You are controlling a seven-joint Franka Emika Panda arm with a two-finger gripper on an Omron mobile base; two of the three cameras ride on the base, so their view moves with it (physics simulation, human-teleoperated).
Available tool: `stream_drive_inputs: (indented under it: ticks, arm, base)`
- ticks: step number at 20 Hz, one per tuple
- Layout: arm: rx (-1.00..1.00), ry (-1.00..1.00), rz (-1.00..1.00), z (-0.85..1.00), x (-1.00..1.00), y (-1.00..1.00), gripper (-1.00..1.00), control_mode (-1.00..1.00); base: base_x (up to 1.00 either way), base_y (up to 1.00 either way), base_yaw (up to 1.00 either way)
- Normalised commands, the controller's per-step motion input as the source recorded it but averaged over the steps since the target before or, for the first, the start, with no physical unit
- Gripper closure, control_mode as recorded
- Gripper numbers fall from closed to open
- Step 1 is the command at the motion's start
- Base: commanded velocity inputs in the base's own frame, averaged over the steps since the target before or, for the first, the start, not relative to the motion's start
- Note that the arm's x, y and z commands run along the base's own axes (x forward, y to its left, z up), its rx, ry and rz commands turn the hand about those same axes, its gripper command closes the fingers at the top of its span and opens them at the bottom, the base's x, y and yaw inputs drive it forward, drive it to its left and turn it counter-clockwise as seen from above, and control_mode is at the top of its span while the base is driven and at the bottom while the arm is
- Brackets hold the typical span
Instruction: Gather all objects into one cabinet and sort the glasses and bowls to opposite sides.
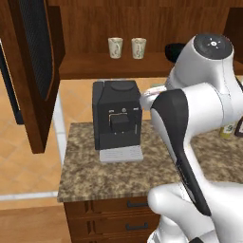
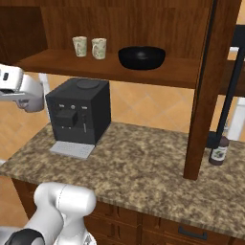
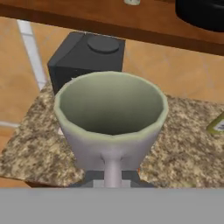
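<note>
- Right now the gripper [image 3: 113, 177] is pinching the grey mug [image 3: 111, 116] by its handle, jaws pressed together on it, mouth of the mug facing the hand camera.
- Beyond the jaws, past the mug, a speckled brown granite counter [image 2: 143, 162] is lying, with a black coffee machine [image 2: 80, 116] standing on it.
- Farther beyond the jaws and higher, the reddish-brown cabinet shelf [image 2: 182, 72] is running across the wall, well apart from the held mug.
- On that shelf two cream cups [image 1: 115, 47] are standing upright just beside each other, and the black bowl [image 2: 141, 57] is sitting near them, toward the side of the open cabinet door [image 2: 210, 86].
- Off to one side of the jaws, in the hand view, a bottle [image 3: 216, 123] is showing at the counter's edge; in the right base view a dark bottle is standing by the door's foot.
- Behind the counter, tan tiled wall [image 2: 143, 103] is showing under the shelf.
- Below the counter top, wooden drawers [image 1: 114, 216] with dark handles are facing the robot.
</note>
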Motion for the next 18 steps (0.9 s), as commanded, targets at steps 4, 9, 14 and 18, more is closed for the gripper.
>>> stream_drive_inputs:
  ticks: [4,9,14,18]
  arm:
    - [0.0,-0.31,0.0,0.45,0.0,-0.08,1.0,-1.0]
    - [0.1,-0.09,0.0,0.28,0.18,-0.21,1.0,-1.0]
    - [0.16,-0.06,0.0,0.15,0.52,-0.32,1.0,-1.0]
    - [0.07,-0.09,0.0,0.18,0.7,-0.18,1.0,-1.0]
  base:
    - [0.0,0.0,0.0]
    - [0.0,0.0,0.0]
    - [0.0,0.0,0.0]
    - [0.0,0.0,0.0]
